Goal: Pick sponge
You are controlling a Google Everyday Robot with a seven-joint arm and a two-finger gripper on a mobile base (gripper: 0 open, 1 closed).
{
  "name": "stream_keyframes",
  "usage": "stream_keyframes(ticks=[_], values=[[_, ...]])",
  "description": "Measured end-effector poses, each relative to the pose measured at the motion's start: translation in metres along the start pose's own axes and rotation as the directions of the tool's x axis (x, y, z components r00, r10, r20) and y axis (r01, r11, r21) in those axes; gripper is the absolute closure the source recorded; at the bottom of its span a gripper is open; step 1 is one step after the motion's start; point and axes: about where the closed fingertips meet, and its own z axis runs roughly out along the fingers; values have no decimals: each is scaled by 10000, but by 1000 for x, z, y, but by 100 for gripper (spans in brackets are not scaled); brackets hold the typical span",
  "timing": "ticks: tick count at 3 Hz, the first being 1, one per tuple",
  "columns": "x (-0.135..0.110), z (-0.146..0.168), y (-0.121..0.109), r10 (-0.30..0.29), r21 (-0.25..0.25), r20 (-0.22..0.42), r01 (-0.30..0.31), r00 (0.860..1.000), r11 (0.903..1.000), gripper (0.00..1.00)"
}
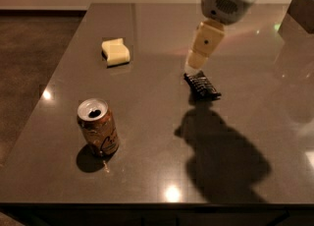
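The sponge (116,52) is a small pale yellow block lying on the grey table (147,122) at the far left. My gripper (196,63) hangs from the arm at the top right of the camera view. It hovers above the table just over the far end of the black candy bar wrapper (201,85), well to the right of the sponge. It holds nothing.
An orange drink can (98,128) stands upright near the front left. A dark boxy object (300,9) sits at the far right edge. The arm's shadow falls on the table in front of the wrapper.
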Motion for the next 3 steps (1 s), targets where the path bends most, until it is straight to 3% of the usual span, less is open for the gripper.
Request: stream_keyframes(ticks=[2, 3], values=[[-92, 65, -46, 1171, -380, 422, -1156, 9922, 9926, 0], [-131, 101, -55, 1365, -866, 499, -1319, 9894, 9875, 0]])
